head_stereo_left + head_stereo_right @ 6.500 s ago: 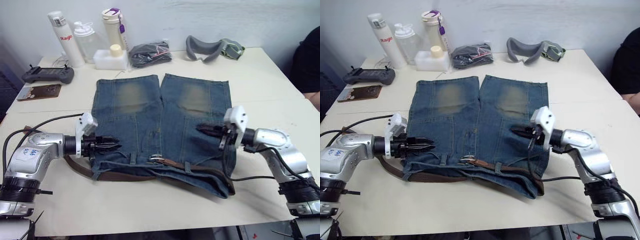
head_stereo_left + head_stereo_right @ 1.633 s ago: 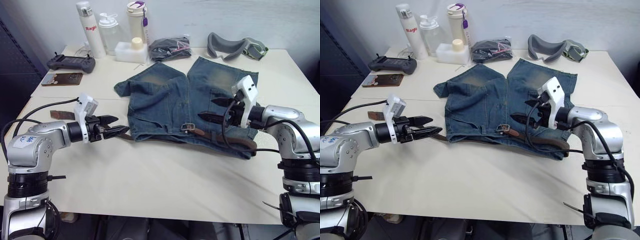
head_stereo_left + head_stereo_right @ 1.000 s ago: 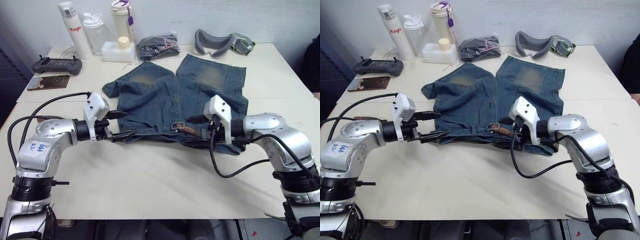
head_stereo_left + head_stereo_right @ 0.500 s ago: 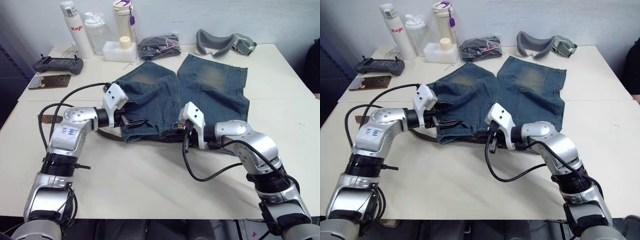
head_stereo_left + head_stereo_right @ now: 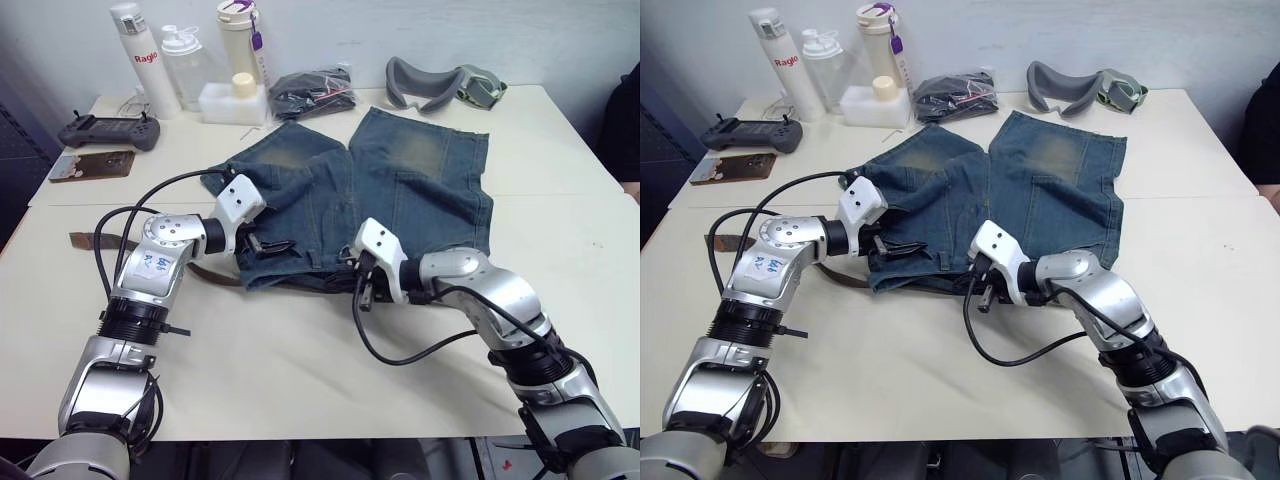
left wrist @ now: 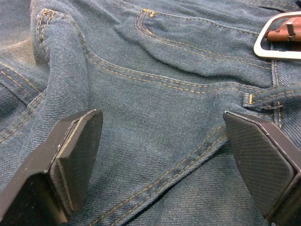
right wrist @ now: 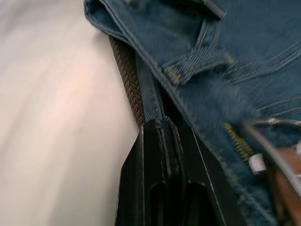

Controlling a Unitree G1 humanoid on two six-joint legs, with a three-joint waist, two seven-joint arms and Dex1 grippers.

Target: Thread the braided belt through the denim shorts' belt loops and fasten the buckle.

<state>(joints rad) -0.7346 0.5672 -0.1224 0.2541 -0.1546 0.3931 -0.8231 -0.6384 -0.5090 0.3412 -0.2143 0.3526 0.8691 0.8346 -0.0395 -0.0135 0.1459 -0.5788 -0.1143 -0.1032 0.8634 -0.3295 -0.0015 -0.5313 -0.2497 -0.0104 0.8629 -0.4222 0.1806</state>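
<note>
The denim shorts (image 5: 400, 190) lie flat on the table with the waistband toward me. The braided belt (image 5: 205, 272) runs along the waistband, and its tan tip (image 5: 88, 238) trails off to the left. My left gripper (image 5: 272, 245) hovers open over the left part of the waistband, its fingers (image 6: 75, 150) wide apart above the denim. The silver buckle (image 6: 277, 35) and a belt loop (image 6: 270, 94) lie just beyond it. My right gripper (image 7: 162, 129) is shut, its tips against the waistband edge beside the brown belt (image 7: 128, 70) and another belt loop (image 7: 197, 63). Whether it pinches anything is unclear.
Bottles (image 5: 135, 60), a white box (image 5: 230, 100), a black fabric bundle (image 5: 315, 92) and grey goggles (image 5: 440, 82) line the far edge. A controller (image 5: 108, 130) and a brown flat item (image 5: 90, 165) lie far left. A person (image 5: 622, 130) sits at the right edge.
Over the last second my left gripper moved right onto the shorts' waistband. My right gripper slid left along the waistband and shut there. The camera view shifted slightly.
</note>
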